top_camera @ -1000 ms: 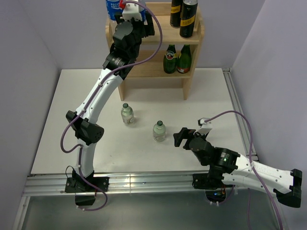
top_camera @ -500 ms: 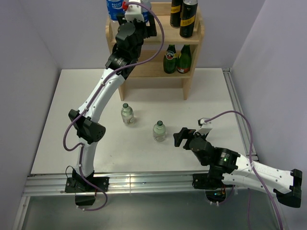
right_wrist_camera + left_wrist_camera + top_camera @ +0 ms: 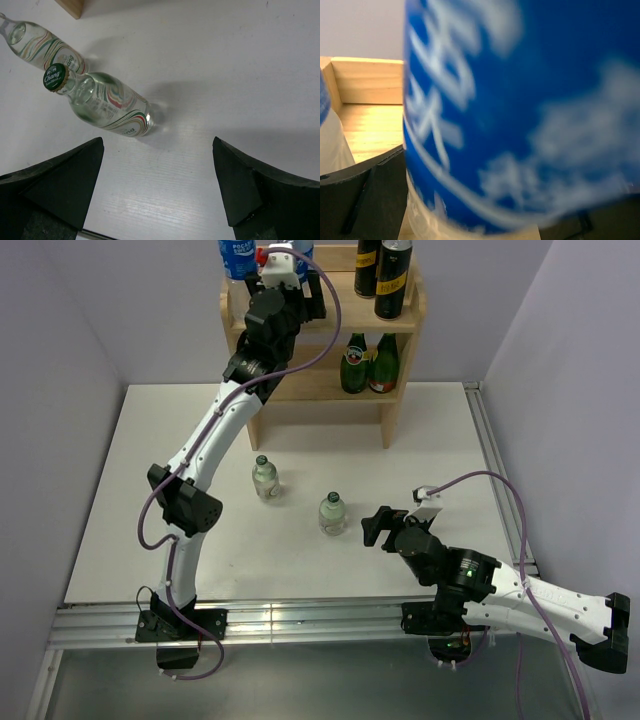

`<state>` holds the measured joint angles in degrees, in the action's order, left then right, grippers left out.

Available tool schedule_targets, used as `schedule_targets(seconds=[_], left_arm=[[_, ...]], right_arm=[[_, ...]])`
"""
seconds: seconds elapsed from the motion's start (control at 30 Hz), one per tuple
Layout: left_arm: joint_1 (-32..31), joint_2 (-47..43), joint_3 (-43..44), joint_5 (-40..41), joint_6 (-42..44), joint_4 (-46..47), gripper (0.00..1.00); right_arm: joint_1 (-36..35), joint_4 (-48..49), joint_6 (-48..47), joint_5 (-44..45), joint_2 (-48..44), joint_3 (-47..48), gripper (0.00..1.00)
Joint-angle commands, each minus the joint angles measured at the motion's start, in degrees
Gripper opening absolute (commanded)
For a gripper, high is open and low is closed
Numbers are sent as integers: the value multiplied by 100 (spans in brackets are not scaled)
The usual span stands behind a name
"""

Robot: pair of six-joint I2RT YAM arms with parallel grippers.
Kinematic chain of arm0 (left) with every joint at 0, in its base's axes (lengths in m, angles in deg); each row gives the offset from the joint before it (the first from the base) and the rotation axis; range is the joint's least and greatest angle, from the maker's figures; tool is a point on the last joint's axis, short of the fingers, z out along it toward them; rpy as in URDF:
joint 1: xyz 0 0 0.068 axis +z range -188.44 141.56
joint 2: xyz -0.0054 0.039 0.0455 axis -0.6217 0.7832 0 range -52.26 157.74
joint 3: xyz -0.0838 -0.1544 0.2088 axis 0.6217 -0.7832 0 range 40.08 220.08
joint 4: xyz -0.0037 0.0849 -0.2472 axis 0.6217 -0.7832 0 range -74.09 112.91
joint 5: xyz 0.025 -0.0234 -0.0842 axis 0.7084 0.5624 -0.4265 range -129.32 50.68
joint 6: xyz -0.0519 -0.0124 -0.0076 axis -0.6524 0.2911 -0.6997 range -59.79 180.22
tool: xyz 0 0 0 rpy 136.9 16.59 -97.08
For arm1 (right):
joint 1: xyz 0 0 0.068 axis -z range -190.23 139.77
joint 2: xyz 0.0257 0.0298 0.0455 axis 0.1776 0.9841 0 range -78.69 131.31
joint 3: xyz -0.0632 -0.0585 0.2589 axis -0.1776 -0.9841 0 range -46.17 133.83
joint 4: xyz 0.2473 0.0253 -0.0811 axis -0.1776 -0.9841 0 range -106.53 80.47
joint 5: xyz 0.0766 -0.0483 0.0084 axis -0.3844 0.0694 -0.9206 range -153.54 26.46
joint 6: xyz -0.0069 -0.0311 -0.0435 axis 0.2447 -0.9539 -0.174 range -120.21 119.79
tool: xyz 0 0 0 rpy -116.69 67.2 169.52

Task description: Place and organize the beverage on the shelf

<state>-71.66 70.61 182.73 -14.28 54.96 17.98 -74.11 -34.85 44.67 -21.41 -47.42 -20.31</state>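
Note:
The wooden shelf (image 3: 405,318) stands at the table's far edge. On its top board are two dark cans (image 3: 392,278) at the right and a blue-labelled water bottle (image 3: 236,254) at the left. My left gripper (image 3: 298,278) is over the top board, shut on the second blue-labelled water bottle (image 3: 520,100), which fills the left wrist view above the board (image 3: 370,125). Two green-capped clear bottles (image 3: 264,478) (image 3: 332,513) stand on the table. My right gripper (image 3: 378,527) is open and empty, just right of the nearer one (image 3: 105,105).
Two dark green glass bottles (image 3: 366,362) stand on the shelf's lower board at the right. The other water bottle shows at the left edge of the left wrist view (image 3: 329,135). The shelf's leg (image 3: 75,6) is beyond the table bottles.
My left arm has moved a little farther up and right over the shelf top with the water bottle. The right arm and the table bottles have not moved.

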Motion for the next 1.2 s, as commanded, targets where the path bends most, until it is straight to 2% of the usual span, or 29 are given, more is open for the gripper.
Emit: schedule_targets(seconds=[0.0, 0.67, 1.17], left_arm=[[113, 44, 132, 1, -151, 106, 90], [104, -325, -720, 71, -213, 343, 88], [-396, -1273, -2417, 756, 94, 818, 86]], right_arm=[[-37, 185, -15, 85, -33, -29, 96], [-37, 203, -6, 120, -42, -47, 96], [-46, 185, 3, 138, -77, -47, 96]])
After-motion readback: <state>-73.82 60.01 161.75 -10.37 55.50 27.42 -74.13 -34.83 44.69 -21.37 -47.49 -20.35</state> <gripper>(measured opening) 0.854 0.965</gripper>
